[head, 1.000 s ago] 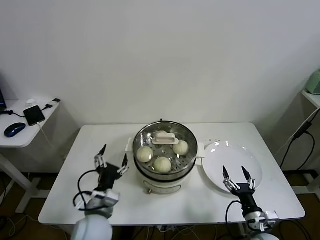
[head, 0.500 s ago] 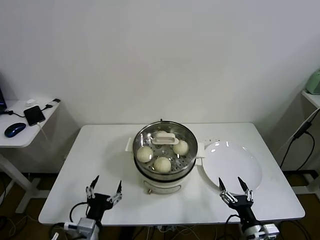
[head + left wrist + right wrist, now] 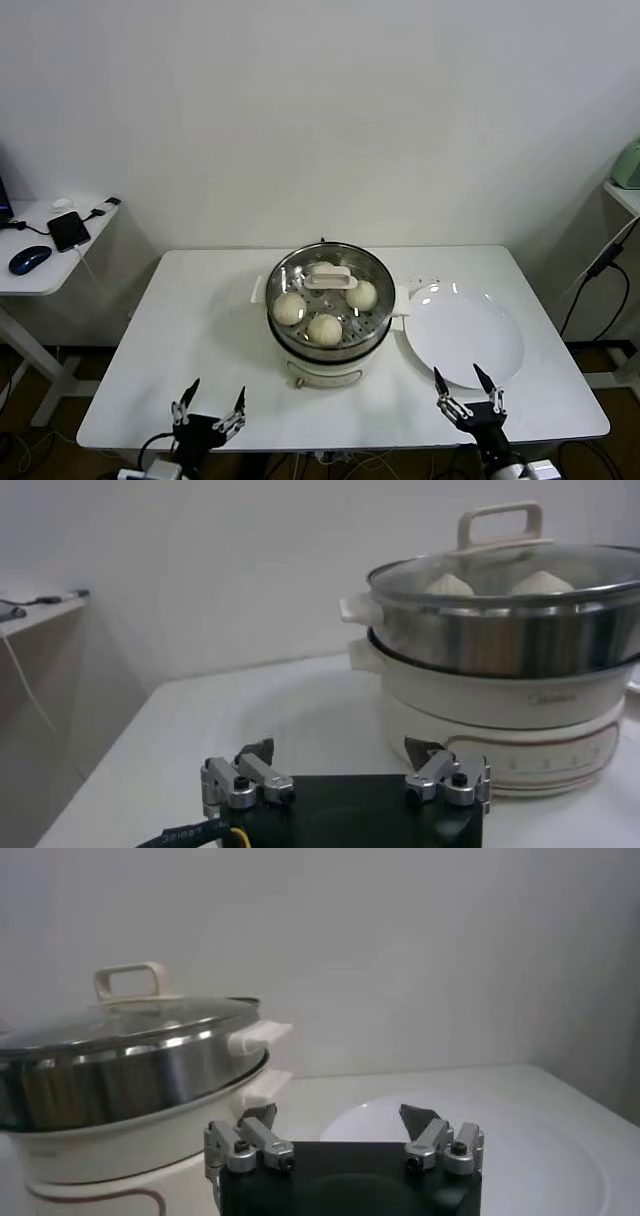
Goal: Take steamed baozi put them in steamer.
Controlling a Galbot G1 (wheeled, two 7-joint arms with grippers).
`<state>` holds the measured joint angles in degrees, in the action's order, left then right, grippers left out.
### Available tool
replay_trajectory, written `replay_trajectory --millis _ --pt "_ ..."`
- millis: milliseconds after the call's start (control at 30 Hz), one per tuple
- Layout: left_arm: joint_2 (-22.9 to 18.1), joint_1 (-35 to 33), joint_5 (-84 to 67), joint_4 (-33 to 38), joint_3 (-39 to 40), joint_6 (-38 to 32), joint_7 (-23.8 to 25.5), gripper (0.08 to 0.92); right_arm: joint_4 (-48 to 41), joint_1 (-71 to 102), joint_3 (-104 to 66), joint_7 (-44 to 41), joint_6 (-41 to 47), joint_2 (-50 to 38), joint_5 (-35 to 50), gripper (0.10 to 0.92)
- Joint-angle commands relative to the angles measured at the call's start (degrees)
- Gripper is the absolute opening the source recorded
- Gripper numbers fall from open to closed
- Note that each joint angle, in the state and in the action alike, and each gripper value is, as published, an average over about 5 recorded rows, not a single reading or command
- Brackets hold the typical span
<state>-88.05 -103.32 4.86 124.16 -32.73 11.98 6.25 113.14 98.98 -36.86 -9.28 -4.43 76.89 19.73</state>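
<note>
Head view: since a second ago the left gripper (image 3: 210, 403) has dropped from 9 o'clock of the steamer (image 3: 330, 312) to the table's (image 3: 200, 310) near edge at 7 o'clock, prongs spread. The right gripper (image 3: 463, 392), spread, sits at 5 o'clock beside the plate (image 3: 470, 335). Three baozi (image 3: 324, 328) lie visible under the glass lid (image 3: 329, 277).

Left wrist view: fingers (image 3: 243, 778) apart, steamer (image 3: 500, 670) ahead.

Right wrist view: fingers (image 3: 443, 1143) apart over the plate (image 3: 540, 1148).

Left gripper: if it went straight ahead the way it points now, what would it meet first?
The left gripper, open and empty at the table's near edge, faces bare tabletop, then probably the steamer, on the cream-white base's left side. The steamer sits off-centre in the left wrist view, so it might only graze or pass it.
</note>
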Motion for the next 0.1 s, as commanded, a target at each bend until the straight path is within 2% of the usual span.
replay_trajectory --millis 33,100 --pt "-0.19 -3.08 -2.50 3.11 -0.23 0.88 0.54 0.823 2.76 2.19 0.00 0.21 1.31 0.11 -0.95 0.823" --pt "-0.24 -3.17 -2.69 3.36 -0.27 0.91 0.65 0.823 2.84 2.31 0.01 0.24 1.38 0.10 -1.00 0.823"
